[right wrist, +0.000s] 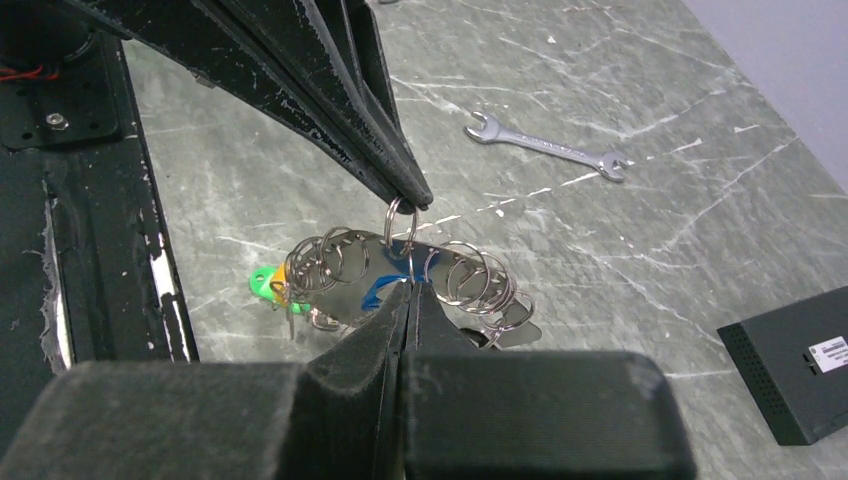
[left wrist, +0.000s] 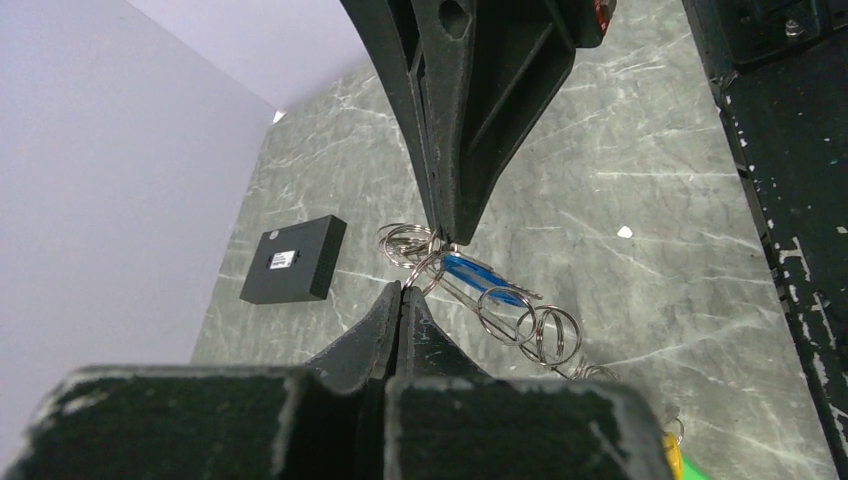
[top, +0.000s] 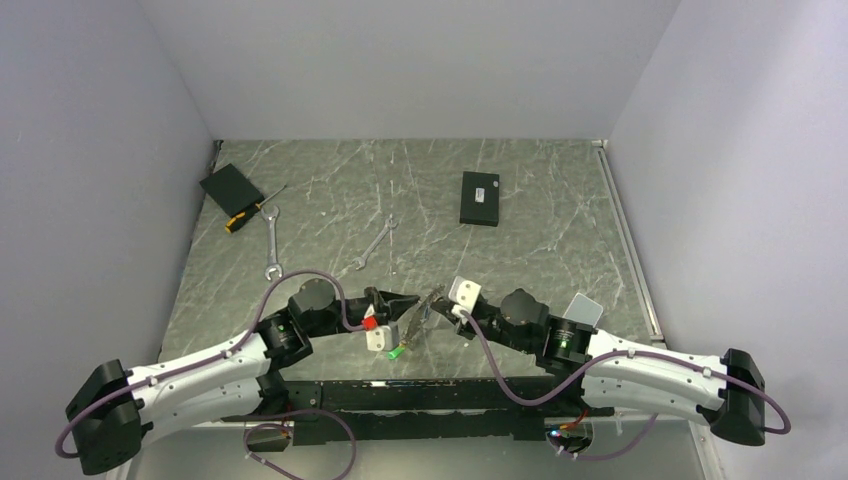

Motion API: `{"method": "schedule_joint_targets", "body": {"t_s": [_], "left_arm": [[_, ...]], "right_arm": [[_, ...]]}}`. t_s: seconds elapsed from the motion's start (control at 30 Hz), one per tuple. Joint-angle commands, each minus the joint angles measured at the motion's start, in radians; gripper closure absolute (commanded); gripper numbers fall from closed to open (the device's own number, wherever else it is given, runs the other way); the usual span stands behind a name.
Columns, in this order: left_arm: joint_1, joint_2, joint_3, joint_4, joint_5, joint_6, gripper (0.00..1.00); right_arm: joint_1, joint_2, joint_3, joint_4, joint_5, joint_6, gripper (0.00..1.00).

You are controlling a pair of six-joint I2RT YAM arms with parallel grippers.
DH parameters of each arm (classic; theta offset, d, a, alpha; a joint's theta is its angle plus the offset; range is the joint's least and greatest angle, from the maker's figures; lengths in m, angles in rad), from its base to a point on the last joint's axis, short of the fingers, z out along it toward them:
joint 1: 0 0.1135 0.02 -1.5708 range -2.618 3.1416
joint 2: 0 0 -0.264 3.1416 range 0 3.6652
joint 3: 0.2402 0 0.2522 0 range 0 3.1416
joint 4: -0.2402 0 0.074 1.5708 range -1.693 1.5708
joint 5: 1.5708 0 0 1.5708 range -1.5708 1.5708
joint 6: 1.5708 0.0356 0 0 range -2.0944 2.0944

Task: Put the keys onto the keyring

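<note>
Bright even light, soft shadows, mostly sharp.

The keyring is a flat silver metal plate with thin split rings along its edge, pinched at one small ring between the closed tips of the left gripper and the right gripper. The rings trail downward in a cluster. The keys hang among them: a blue-headed key sits mid-cluster, and a green-headed key and a yellow-headed key sit at the far end.
</note>
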Motion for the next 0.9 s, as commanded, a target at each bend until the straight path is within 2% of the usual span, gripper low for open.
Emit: {"method": "schedule_joint_targets", "body": {"t_s": [0.0,0.63,0.87], "left_arm": [[0.003,0.016,-0.015,0.119,0.036,-0.04,1.0],[0.002,0.034,-0.059,0.202,-0.037,-0.11,1.0],[0.002,0.125,-0.086,0.299,0.014,-0.17,1.0]], "right_arm": [[0.009,0.004,0.047,0.02,0.015,-0.016,1.0],[0.027,0.008,0.039,-0.006,0.039,0.011,1.0],[0.038,0.002,0.024,-0.023,0.076,0.1,1.0]]}}
